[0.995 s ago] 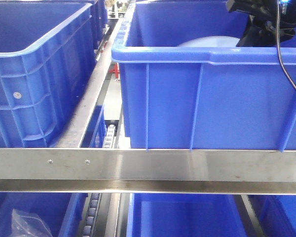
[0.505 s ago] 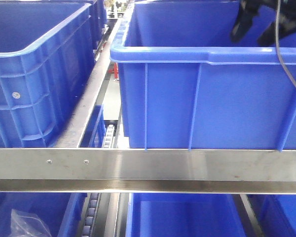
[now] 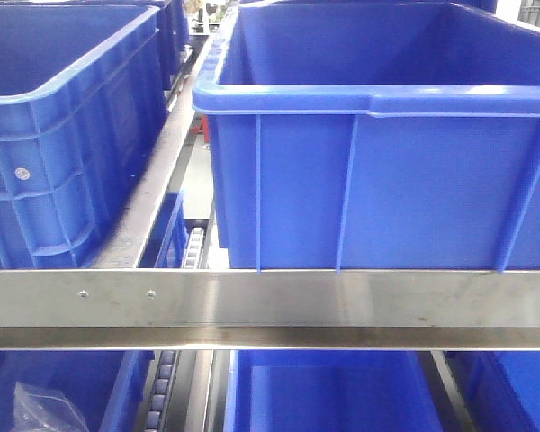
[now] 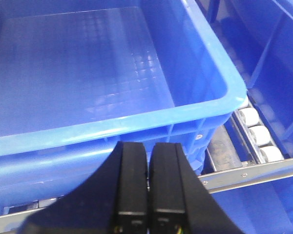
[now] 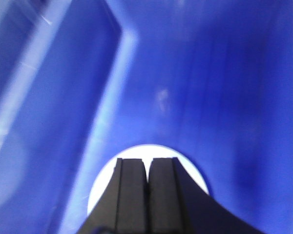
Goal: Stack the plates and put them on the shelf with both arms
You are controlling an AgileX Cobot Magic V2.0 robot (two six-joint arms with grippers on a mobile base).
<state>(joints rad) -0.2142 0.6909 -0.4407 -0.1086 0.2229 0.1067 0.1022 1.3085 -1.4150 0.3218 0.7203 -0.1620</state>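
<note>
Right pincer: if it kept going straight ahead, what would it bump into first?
Hard to say; the shut right pincer holds the white plate, and blur hides what lies ahead.

The right wrist view is motion-blurred, and the right gripper [image 5: 147, 168] hides most of a white plate [image 5: 100, 190] in its grip.

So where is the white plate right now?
Only the right wrist view shows the plate: low in frame, held in the shut right gripper.
</note>
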